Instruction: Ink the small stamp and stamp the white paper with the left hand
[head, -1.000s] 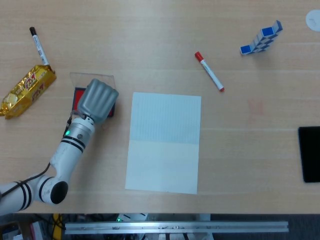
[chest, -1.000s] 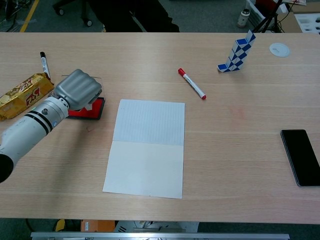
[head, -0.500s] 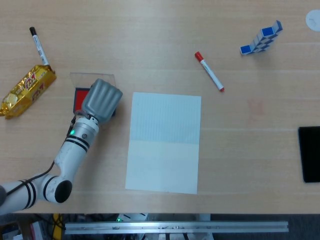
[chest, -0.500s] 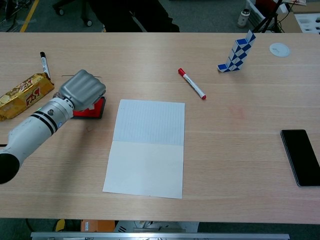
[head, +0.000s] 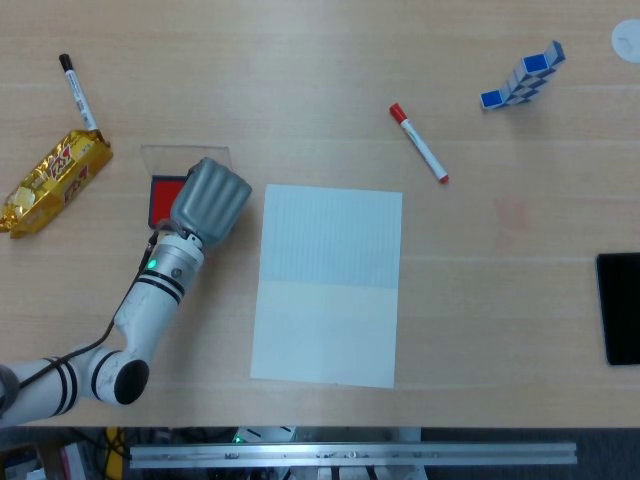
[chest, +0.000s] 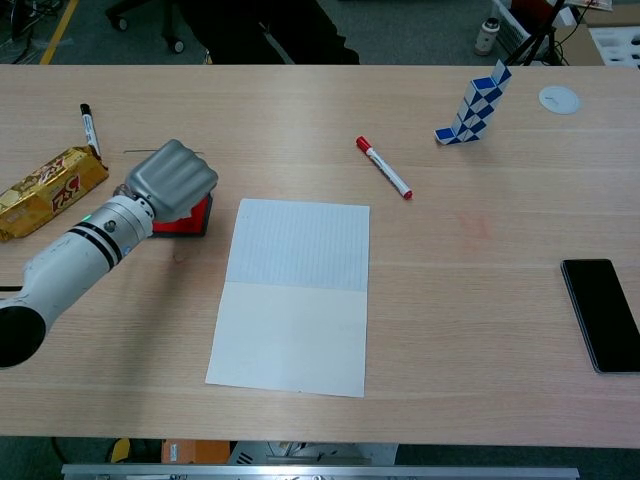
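Worktop (head: 300, 80): my left hand (head: 209, 200) is curled knuckles-up at frame left over the red ink pad (head: 163, 190), presumably on the small stamp though I can't tell, the white paper (head: 330, 285) just beside for stamping.

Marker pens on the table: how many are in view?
2. A black-capped marker lies at the far left, beyond the gold snack pack. A red-capped marker lies beyond the white paper's far right corner.

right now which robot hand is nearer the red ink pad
Left. The left robot hand is over the right part of the red ink pad, just left of the white paper. The right robot hand shows in neither view, so its position cannot be told.
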